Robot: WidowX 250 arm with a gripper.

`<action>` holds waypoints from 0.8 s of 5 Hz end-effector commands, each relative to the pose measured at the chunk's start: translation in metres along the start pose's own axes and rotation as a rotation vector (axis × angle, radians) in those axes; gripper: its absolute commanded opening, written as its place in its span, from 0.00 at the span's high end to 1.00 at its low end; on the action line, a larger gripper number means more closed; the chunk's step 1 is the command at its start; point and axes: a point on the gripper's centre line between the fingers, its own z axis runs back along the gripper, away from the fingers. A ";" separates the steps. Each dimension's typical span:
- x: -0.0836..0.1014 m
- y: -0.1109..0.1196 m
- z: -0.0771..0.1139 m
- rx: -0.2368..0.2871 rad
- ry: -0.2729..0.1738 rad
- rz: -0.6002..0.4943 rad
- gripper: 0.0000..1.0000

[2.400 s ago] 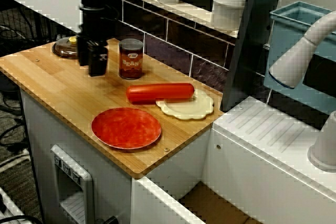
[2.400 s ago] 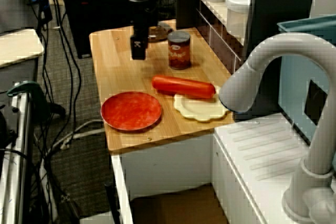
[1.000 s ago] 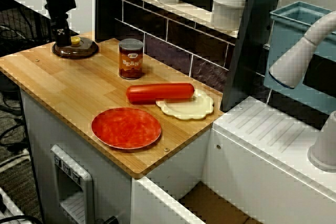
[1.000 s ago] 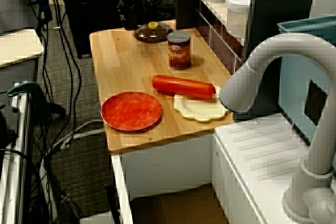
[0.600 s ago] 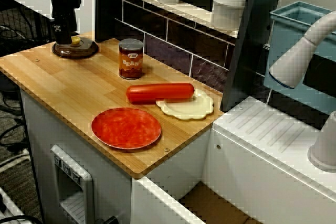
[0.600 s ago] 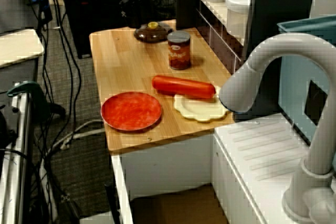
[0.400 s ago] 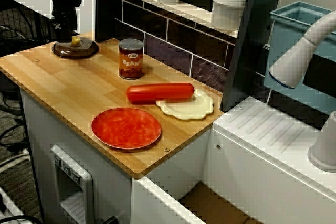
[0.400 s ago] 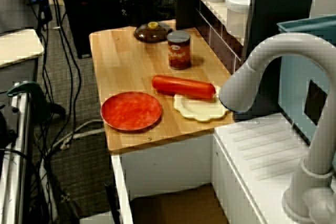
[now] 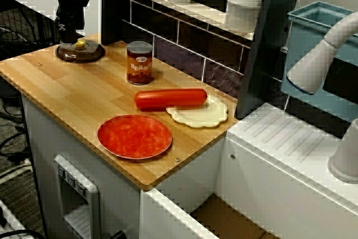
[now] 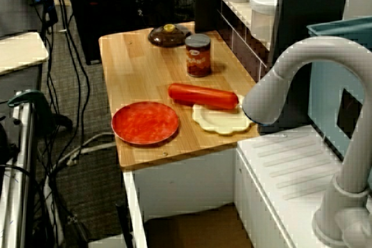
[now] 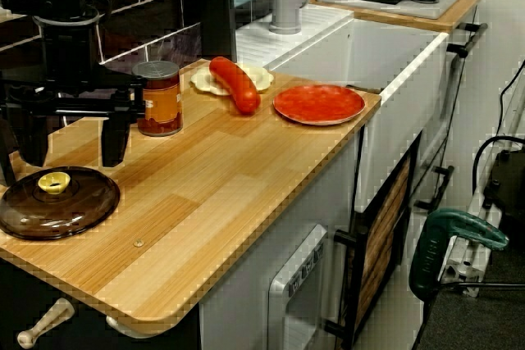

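Black all over, that gripper (image 11: 72,141), and right under it sat the dark brown lid (image 11: 78,206) with its yellow knob (image 11: 54,184). Just beside the gripper, the can (image 11: 159,97) showed an orange-red label under a silver top. Farther off were a red sausage (image 11: 235,84), a cream plate (image 11: 201,81) and a red-orange plate (image 11: 319,104), all on the pale, wood-grained countertop (image 11: 213,194).

My gripper (image 11: 72,152) is hovering above the lid (image 11: 54,202) in the counter's (image 11: 213,194) corner, the can (image 11: 159,97) standing just beside.
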 end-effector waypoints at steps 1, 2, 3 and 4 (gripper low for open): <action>0.004 0.007 0.005 0.068 0.020 -0.014 0.00; 0.004 0.010 0.003 0.063 0.019 0.001 0.00; 0.007 0.016 0.000 0.061 0.034 0.010 0.00; 0.009 0.019 -0.003 0.048 0.043 0.022 0.00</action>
